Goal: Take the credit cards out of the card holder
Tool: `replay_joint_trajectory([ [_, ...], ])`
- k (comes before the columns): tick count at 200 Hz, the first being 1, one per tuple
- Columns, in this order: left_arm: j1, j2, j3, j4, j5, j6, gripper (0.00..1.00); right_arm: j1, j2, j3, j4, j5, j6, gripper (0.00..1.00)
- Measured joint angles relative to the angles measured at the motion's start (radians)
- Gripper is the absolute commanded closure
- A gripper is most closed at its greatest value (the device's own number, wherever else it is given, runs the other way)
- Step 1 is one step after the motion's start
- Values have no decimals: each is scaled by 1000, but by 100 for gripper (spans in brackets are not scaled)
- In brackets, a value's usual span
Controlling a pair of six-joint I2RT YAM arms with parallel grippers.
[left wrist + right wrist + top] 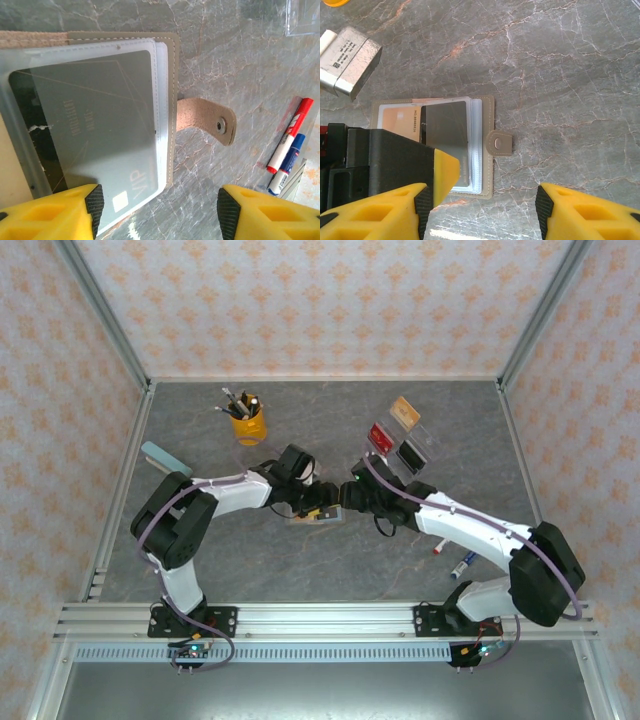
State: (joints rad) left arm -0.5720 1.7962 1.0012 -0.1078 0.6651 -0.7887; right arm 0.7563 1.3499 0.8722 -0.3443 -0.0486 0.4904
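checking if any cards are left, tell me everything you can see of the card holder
The card holder lies open flat on the grey marble table. Tan stitched cover, clear plastic sleeves inside; a dark card marked VIP sits in the top sleeve, an orange card behind. Its snap strap lies unfastened. The left gripper, jaws open, stands over one corner.

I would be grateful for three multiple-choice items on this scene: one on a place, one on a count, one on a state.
1. Where does the yellow pen cup stand? A far side, left of centre; B near right corner; C near edge, middle.
2. How many markers lie by the card holder in the left wrist view? A one; B two; C four.
3. The card holder is: A snapped shut; B open; C on edge.
1A, seen from the top; 2B, one red-capped, one blue; 3B, its sleeves show a dark card.
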Motion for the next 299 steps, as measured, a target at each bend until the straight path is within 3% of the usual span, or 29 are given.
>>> replay_joint_trajectory([
  [47, 10, -72, -19, -9, -30, -5, 35, 0, 37, 0, 9, -56, 6, 53],
  [102, 107, -242, -140, -6, -100, -40, 37, 0, 169, 19, 32, -165, 8, 66],
  [180, 107, -195, -187, 64, -77, -101, 62, 13, 355, 140, 33, -173, 16, 74],
  [299, 94, -96, -173, 105, -39, -105, 72, 13, 426, 162, 31, -154, 19, 79],
])
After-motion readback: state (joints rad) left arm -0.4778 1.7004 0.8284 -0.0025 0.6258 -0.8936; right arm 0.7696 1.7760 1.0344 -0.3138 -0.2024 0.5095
